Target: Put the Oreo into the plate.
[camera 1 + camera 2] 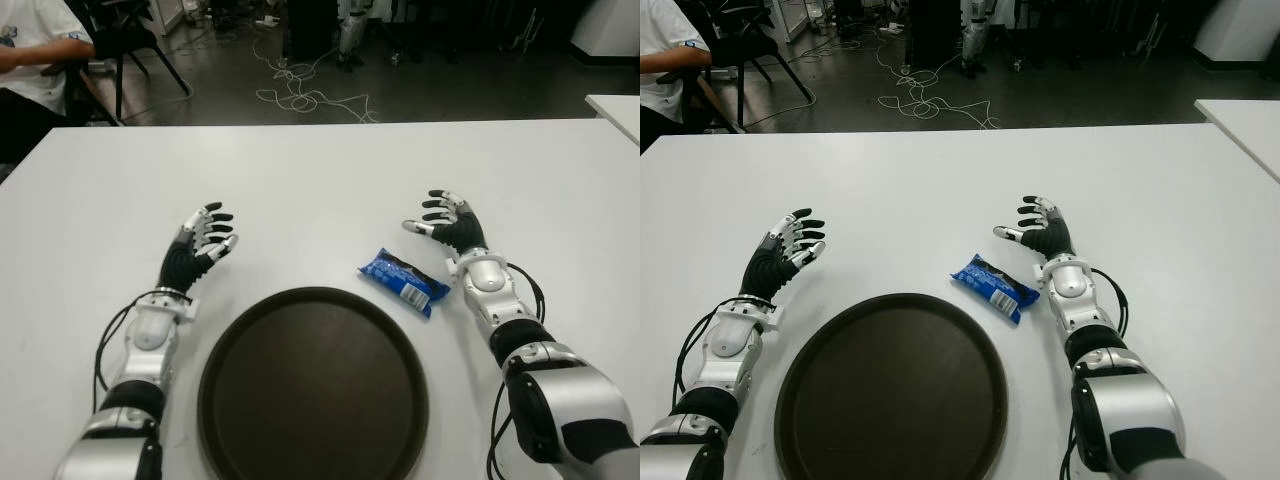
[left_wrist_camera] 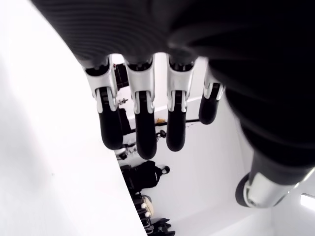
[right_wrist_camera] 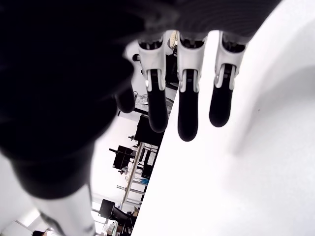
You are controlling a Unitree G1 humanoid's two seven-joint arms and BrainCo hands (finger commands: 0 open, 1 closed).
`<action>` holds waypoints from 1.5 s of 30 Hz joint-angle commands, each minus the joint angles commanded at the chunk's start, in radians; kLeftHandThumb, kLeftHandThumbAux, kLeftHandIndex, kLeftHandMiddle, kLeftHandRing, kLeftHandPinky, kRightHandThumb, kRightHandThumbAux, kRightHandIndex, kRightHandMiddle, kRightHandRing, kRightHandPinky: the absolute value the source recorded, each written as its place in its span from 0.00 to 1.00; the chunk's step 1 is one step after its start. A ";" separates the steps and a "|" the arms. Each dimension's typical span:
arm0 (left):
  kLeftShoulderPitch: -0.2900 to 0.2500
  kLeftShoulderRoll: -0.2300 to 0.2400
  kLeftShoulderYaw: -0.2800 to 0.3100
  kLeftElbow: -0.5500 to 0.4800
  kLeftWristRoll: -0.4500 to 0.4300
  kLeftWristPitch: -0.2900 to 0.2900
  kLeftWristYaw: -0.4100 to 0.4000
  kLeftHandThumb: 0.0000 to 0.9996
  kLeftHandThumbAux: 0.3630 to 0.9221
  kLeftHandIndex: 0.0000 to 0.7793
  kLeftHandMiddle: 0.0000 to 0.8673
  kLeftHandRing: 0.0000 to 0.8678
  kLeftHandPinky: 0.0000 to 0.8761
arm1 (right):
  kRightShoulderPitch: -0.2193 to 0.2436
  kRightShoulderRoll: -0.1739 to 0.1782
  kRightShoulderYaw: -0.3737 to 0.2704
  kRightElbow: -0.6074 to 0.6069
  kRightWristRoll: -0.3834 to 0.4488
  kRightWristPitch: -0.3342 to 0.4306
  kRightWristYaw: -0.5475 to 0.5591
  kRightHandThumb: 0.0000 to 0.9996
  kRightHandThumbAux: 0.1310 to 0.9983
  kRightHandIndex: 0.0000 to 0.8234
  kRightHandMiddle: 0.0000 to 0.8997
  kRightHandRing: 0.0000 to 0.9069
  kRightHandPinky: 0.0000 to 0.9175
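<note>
A blue Oreo packet (image 1: 405,280) lies flat on the white table (image 1: 320,170), just past the right rim of the dark round plate (image 1: 313,385). My right hand (image 1: 446,220) is open, fingers spread, a little right of and beyond the packet, not touching it. In the right wrist view its fingers (image 3: 188,103) hang straight over bare table with nothing in them. My left hand (image 1: 205,240) is open to the left of the plate. The left wrist view shows its fingers (image 2: 142,123) extended and empty.
A person in a white shirt (image 1: 35,50) sits on a chair beyond the far left corner of the table. Cables (image 1: 300,90) lie on the floor behind the table. A second white table (image 1: 615,110) edges in at the far right.
</note>
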 joint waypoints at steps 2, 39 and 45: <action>0.009 -0.003 0.001 -0.027 -0.011 0.025 -0.012 0.11 0.41 0.19 0.29 0.29 0.29 | 0.001 0.000 0.000 0.000 0.001 -0.004 -0.001 0.02 0.82 0.29 0.34 0.36 0.37; 0.202 -0.070 0.010 -0.558 -0.041 0.358 0.063 0.17 0.48 0.13 0.25 0.25 0.24 | -0.002 -0.003 0.009 0.006 -0.002 0.004 -0.015 0.00 0.82 0.28 0.33 0.36 0.37; 0.164 -0.061 0.024 -0.476 -0.033 0.353 0.090 0.18 0.51 0.14 0.25 0.25 0.26 | -0.003 -0.003 0.009 0.007 -0.003 0.004 -0.015 0.00 0.84 0.28 0.33 0.36 0.37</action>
